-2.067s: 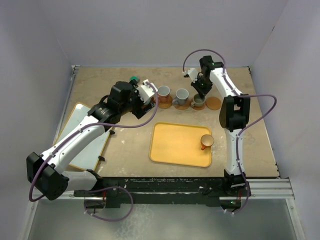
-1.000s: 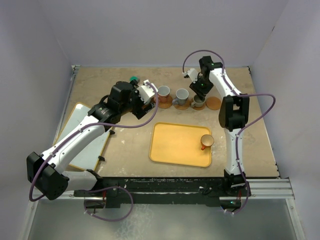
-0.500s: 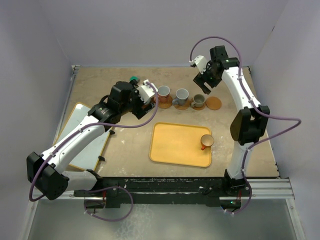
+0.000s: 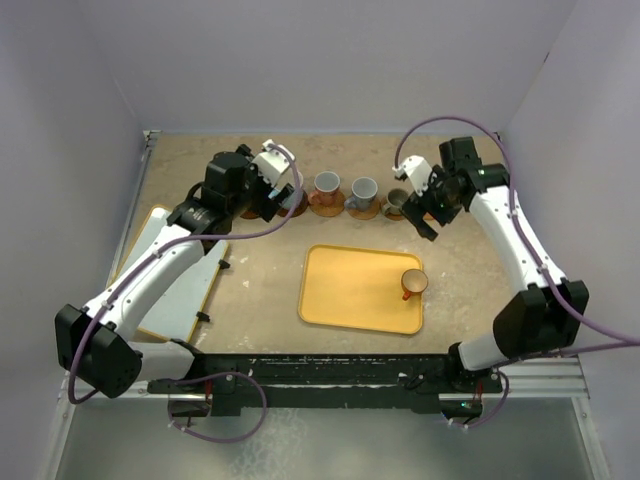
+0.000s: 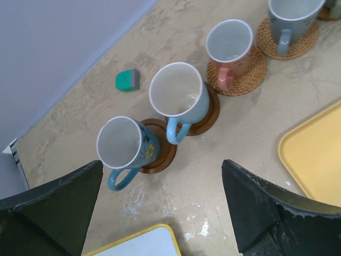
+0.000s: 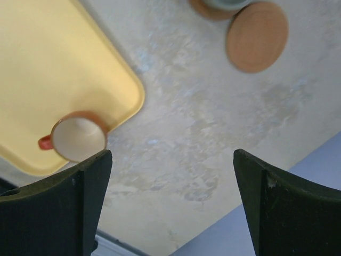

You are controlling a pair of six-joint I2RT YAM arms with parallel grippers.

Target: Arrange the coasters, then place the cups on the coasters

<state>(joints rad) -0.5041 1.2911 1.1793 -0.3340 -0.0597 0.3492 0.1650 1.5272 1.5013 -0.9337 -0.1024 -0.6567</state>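
In the left wrist view, two blue cups stand on dark coasters. A pinkish cup and a grey cup stand on woven coasters. My left gripper hovers open above the table near the blue cups, holding nothing. From the top, the pinkish cup, grey cup and small grey cup form a row. The small orange cup stands on the yellow tray. One coaster lies bare. My right gripper is open and empty, high above the table.
A small teal block lies by the back wall. A white tray with a yellow rim sits at the left, its corner under my left gripper. The yellow tray lies centre front. Walls close in on three sides.
My right gripper opened, left the small grey cup on its coaster, rose and swung toward the near right. My left arm moved left and back, partly uncovering a blue cup and its dark coaster from above.
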